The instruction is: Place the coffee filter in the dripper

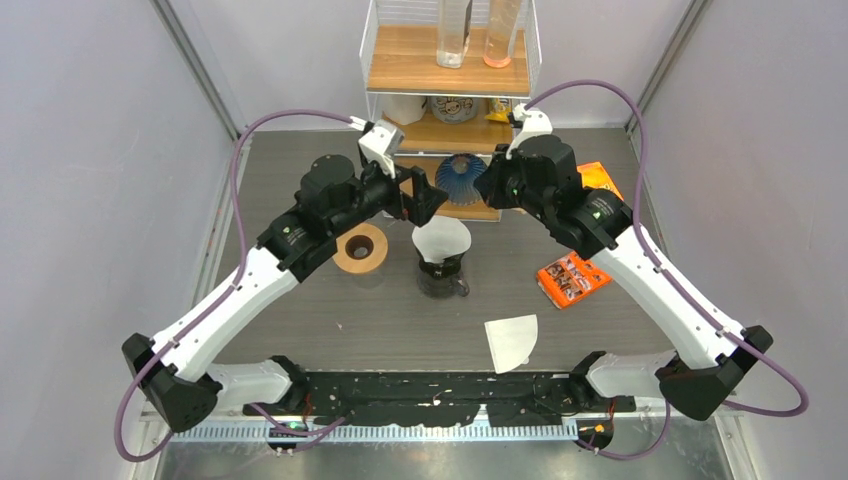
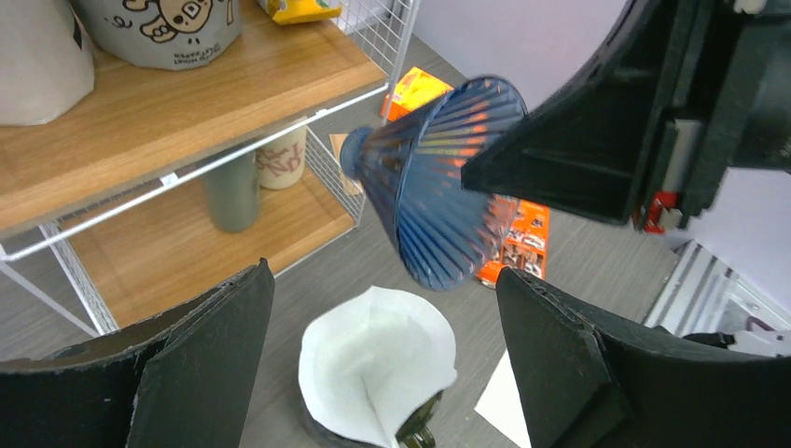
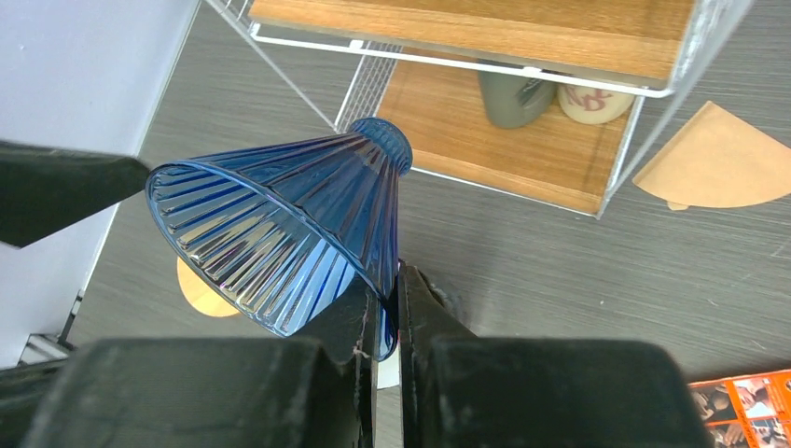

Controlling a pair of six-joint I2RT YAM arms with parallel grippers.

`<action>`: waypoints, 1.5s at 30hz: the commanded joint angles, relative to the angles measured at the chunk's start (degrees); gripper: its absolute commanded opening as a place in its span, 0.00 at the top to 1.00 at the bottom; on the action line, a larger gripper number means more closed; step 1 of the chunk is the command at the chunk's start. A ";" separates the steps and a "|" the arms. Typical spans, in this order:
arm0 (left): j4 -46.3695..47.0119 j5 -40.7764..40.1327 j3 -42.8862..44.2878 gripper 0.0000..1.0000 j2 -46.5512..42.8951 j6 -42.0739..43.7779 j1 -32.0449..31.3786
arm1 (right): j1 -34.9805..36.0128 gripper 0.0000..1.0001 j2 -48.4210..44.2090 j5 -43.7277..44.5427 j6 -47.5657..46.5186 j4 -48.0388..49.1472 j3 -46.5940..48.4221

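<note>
A blue ribbed glass dripper [image 1: 460, 178] hangs in the air in front of the shelf, tipped on its side. My right gripper [image 1: 492, 186] is shut on its rim, as the right wrist view shows [image 3: 387, 317] with the dripper [image 3: 280, 224] pinched between the fingers. An opened white coffee filter [image 1: 443, 242] stands as a cone in the mouth of a dark glass server [image 1: 441, 280]. My left gripper [image 1: 425, 200] is open and empty above it; in the left wrist view [image 2: 382, 280] the filter [image 2: 373, 359] lies below the jaws and the dripper [image 2: 438, 187] beyond them.
A second flat white filter [image 1: 510, 340] lies near the front. A wooden ring [image 1: 360, 248] sits left of the server. Orange packets [image 1: 573, 278] lie to the right. A wire-and-wood shelf [image 1: 450, 70] with cups stands at the back; a brown filter [image 3: 714, 168] lies beside it.
</note>
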 commanded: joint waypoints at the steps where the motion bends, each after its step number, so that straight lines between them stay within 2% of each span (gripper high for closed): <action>1: 3.84 -2.49 4.42 0.06 3.20 2.45 -0.83 | 1.69 0.95 0.16 -1.59 -0.75 3.38 3.50; 5: 4.23 -5.50 5.92 0.21 5.89 2.64 -1.44 | 2.13 0.95 0.54 -2.32 -0.65 3.61 3.51; 8: 4.64 -5.80 6.75 0.36 7.17 2.98 -2.21 | 2.12 0.95 0.73 -2.56 -0.71 3.40 3.45; 14: 5.55 -11.85 7.35 0.69 8.73 4.04 -4.25 | 2.25 0.95 1.13 -4.09 -0.92 4.23 2.94; 17: 6.92 -14.46 6.54 0.81 8.42 3.68 -4.70 | 2.25 0.95 1.10 -4.44 -1.33 4.54 2.64; 19: 8.69 -15.92 5.41 0.98 7.85 2.95 -4.75 | 2.25 0.94 0.77 -5.51 -1.66 5.44 1.95; 20: 9.45 -16.74 4.59 1.00 7.51 2.48 -4.76 | 2.25 0.94 0.28 -6.04 -2.11 6.54 1.02; 26: 10.96 -21.92 2.04 1.00 5.44 1.15 -4.76 | 2.23 0.82 -4.04 -7.39 -3.38 12.08 -4.80; 29: 10.43 -23.47 1.50 1.00 4.14 0.54 -4.76 | 2.17 0.54 -5.47 -6.54 -4.21 13.64 -6.35; 32: 12.81 -24.06 -0.97 1.00 2.05 -0.91 -4.76 | 2.16 0.46 -7.07 -7.28 -4.76 16.22 -8.69; 36: 15.72 -24.25 -4.06 1.00 -0.26 -2.28 -4.76 | 2.17 0.24 -9.08 -8.93 -5.07 19.25 -12.42; 38: 13.13 -26.28 -3.69 1.00 -1.04 -2.83 -4.76 | 2.17 0.01 -10.71 -6.98 -5.14 20.57 -14.74; 42: 8.05 -32.69 -4.31 1.00 -3.31 -3.91 -4.80 | 2.17 0.05 -15.03 1.54 -4.89 23.88 -21.01; 45: 8.18 -35.77 -6.32 1.00 -5.31 -4.47 -4.76 | 2.04 0.05 -18.88 7.41 -3.62 26.88 -27.48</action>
